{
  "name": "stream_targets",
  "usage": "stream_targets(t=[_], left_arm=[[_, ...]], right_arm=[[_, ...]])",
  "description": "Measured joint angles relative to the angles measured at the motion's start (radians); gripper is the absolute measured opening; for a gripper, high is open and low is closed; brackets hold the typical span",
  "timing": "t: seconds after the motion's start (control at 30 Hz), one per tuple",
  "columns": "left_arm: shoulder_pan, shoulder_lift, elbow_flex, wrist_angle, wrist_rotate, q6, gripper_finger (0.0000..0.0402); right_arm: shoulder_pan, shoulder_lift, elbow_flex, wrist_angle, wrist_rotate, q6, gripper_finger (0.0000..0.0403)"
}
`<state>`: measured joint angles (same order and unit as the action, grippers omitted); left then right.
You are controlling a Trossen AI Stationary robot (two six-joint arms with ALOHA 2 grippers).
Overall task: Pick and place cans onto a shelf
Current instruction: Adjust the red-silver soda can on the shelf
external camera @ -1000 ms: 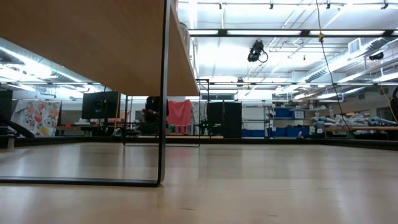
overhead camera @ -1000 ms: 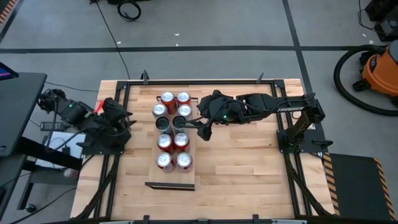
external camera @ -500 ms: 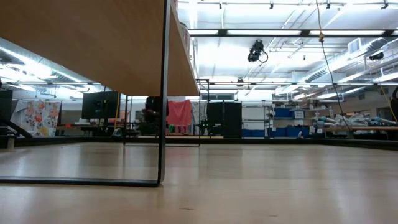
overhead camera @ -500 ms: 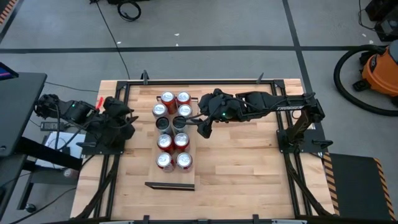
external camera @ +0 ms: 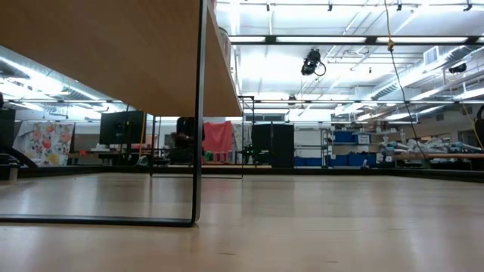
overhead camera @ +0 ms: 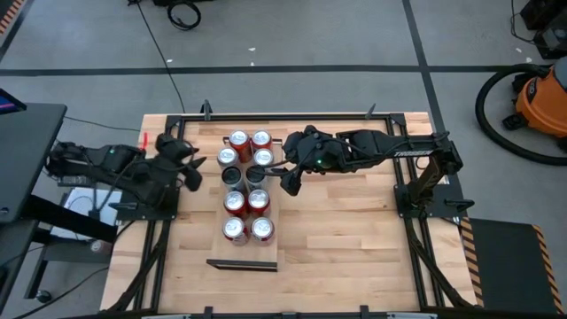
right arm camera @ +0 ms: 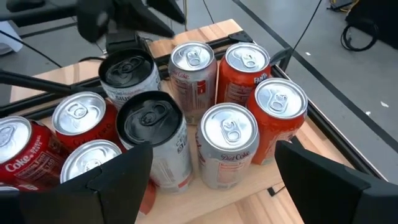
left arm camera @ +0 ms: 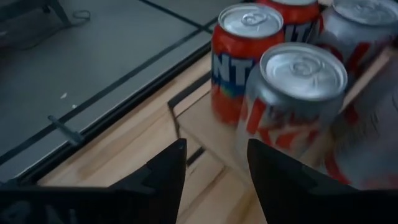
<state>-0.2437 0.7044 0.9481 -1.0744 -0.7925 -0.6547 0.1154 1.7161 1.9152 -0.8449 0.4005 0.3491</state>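
Note:
Several cans (overhead camera: 246,186), with red, orange and silver bodies, stand upright in two rows on the shelf (overhead camera: 241,253), a light board with a dark rail at its near end. My left gripper (overhead camera: 190,168) hovers open just left of the rows' far end. In its wrist view its fingers (left arm camera: 215,149) face a silver can (left arm camera: 298,93) and an orange can (left arm camera: 245,50), with nothing between them. My right gripper (overhead camera: 289,180) hangs open on the rows' right side, above the cans. Its wrist view looks down on a silver can (right arm camera: 227,140) and a black-topped can (right arm camera: 149,121).
The low view shows the shelf's underside (external camera: 106,45) and one dark rail (external camera: 199,113) standing on the tabletop. Bare wood (overhead camera: 345,230) lies right of the shelf. A black frame (overhead camera: 292,115) edges the table. An orange vacuum (overhead camera: 540,97) sits on the floor at far right.
My left gripper has swung toward the table's right, closer to the far cans, and has turned as it went. Its fingers keep the same gap. The cans and the shelf stand as before.

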Motion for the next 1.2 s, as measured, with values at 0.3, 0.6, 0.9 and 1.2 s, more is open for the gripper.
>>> stream_targets(t=[0.3, 0.6, 0.9, 1.2], left_arm=[[0.139, 0.016, -0.136, 0.279, 0.007, 0.100, 0.0180], [0.227, 0.023, -0.192, 0.443, 0.153, 0.153, 0.0180], [0.237, 0.052, -0.193, 0.496, 0.241, 0.153, 0.0180], [0.236, 0.047, -0.180, 0.499, 0.280, 0.172, 0.0180]], right_arm=[[0.002, 0.000, 0.000, 0.006, 0.002, 0.001, 0.0348], [0.002, -0.001, 0.000, 0.006, 0.003, 0.000, 0.0348], [0.002, -0.001, 0.000, 0.005, 0.003, -0.001, 0.0348], [0.004, -0.009, 0.000, -0.036, 0.003, 0.007, 0.0348]])
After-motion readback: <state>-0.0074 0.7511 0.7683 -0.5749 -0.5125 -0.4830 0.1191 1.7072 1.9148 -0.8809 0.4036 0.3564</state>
